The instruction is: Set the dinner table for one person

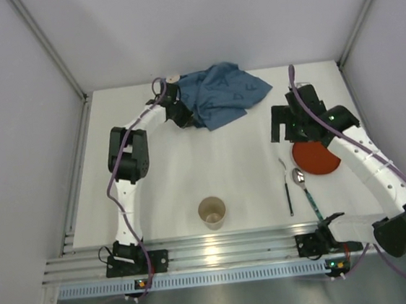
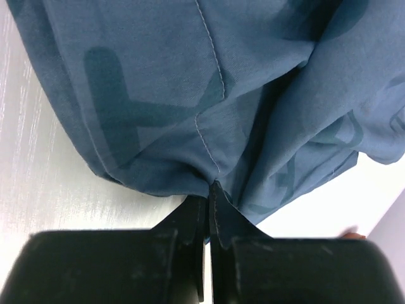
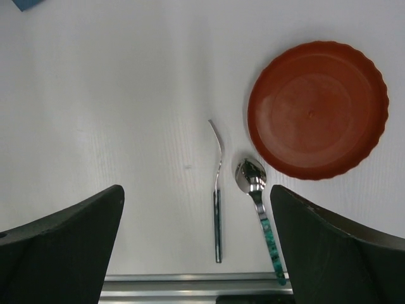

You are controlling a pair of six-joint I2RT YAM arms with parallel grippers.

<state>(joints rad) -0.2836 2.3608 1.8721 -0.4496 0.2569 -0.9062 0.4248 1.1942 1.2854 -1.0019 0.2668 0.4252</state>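
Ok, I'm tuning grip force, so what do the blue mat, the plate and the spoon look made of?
The blue mat: woven cloth, matte, with stitched hems and soft folds. The plate: plastic or ceramic, cannot tell; reddish-brown, dull sheen, scalloped rim. The spoon: polished metal bowl, mirror glints; teal handle, probably plastic.

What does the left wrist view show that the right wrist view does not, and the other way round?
Only left wrist: the left gripper shut on the blue cloth, seen close. Only right wrist: the open right gripper, a red plate, a fork, a spoon and the rail. Both: the white table; a blue corner at the right wrist view's top edge may be the cloth too.
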